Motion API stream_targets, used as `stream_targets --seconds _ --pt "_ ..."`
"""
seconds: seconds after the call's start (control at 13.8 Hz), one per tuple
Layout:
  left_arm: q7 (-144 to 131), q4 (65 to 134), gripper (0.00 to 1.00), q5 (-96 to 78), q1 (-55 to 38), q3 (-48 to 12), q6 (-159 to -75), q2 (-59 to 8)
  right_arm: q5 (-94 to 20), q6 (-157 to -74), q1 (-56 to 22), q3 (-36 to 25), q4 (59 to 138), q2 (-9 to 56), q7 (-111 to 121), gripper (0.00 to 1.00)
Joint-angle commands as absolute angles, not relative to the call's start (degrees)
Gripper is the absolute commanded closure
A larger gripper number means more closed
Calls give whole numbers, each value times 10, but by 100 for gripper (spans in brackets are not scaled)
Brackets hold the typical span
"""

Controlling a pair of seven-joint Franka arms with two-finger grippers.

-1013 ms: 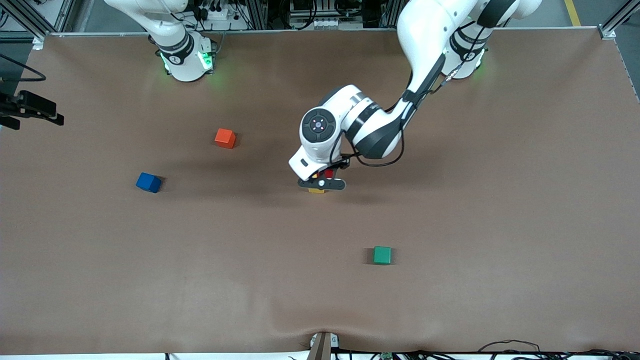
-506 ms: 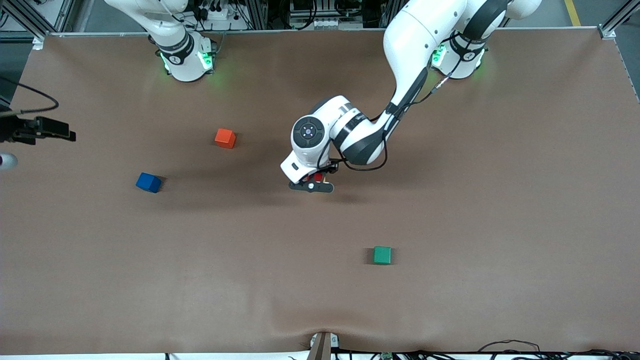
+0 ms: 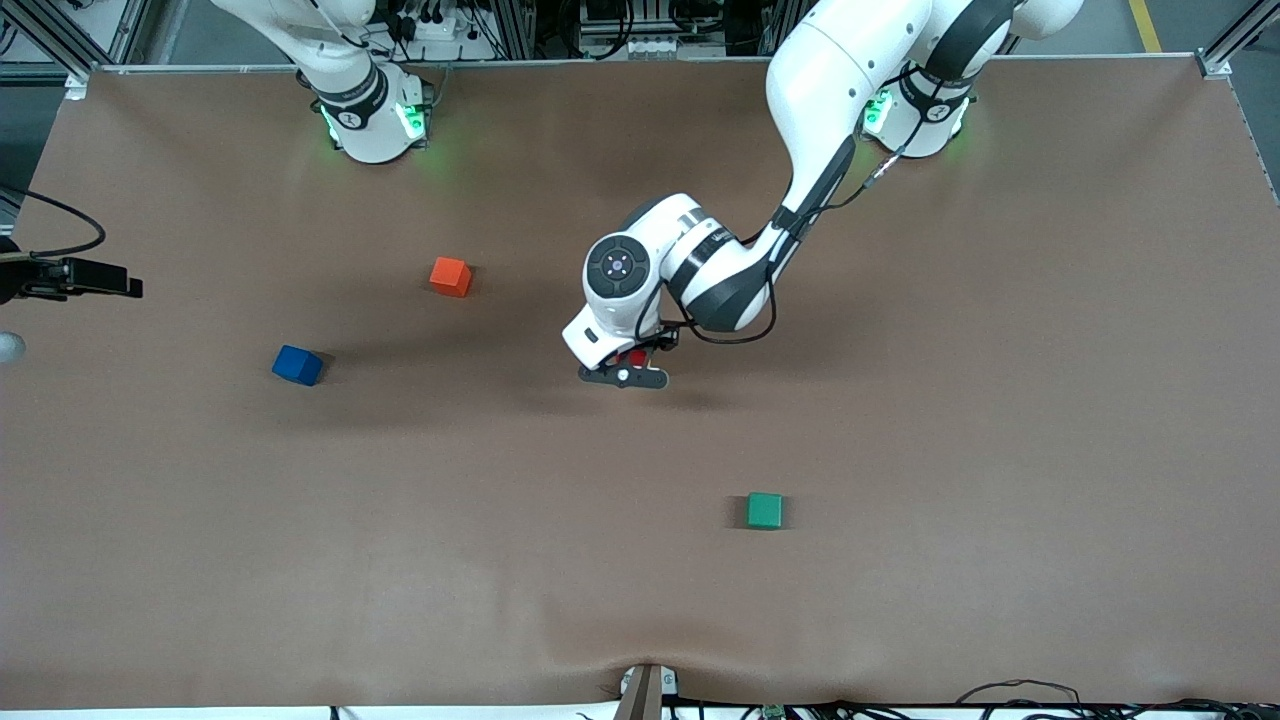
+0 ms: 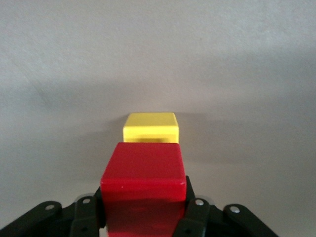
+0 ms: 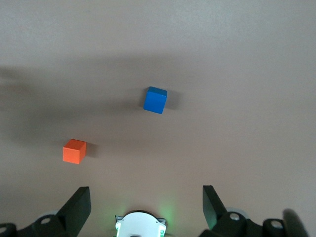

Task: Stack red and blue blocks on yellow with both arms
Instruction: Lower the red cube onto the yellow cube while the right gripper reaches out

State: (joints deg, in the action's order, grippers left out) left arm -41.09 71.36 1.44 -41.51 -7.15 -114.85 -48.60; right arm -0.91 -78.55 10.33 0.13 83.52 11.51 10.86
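Left tool (image 4: 143,217) clamping red block (image 4: 143,182) over yellow block (image 4: 150,127), mid-surface. Right tool (image 5: 146,205) hanging wide open, empty, over surface's right-arm end.

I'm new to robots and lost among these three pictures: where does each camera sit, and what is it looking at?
Front view: high across the table, facing both arms' bases.
Left wrist view: on the left arm, looking past its fingers at the held red block and the yellow block.
Right wrist view: looking down on the blue block, which the front view shares.

Brown table (image 3: 1000,420), aluminium frame (image 3: 1215,60)
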Motion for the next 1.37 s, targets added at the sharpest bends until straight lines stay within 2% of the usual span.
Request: stream_targets --seconds 0.0,0.43,1.09,1.3 --pt "-400 693 100 18 -421 -62 -1155 -497 -9 -782 109 11 824 115 109 0" --pt "-383 693 100 18 -423 -62 -1179 -506 -11 -808 91 11 838 134 69 0" --pt "-381 695 100 18 -424 -57 -1185 -510 -31 -887 98 11 953 146 33 0" --pt "-388 694 100 17 -423 -60 -1191 -509 -30 -946 104 11 994 148 33 0"
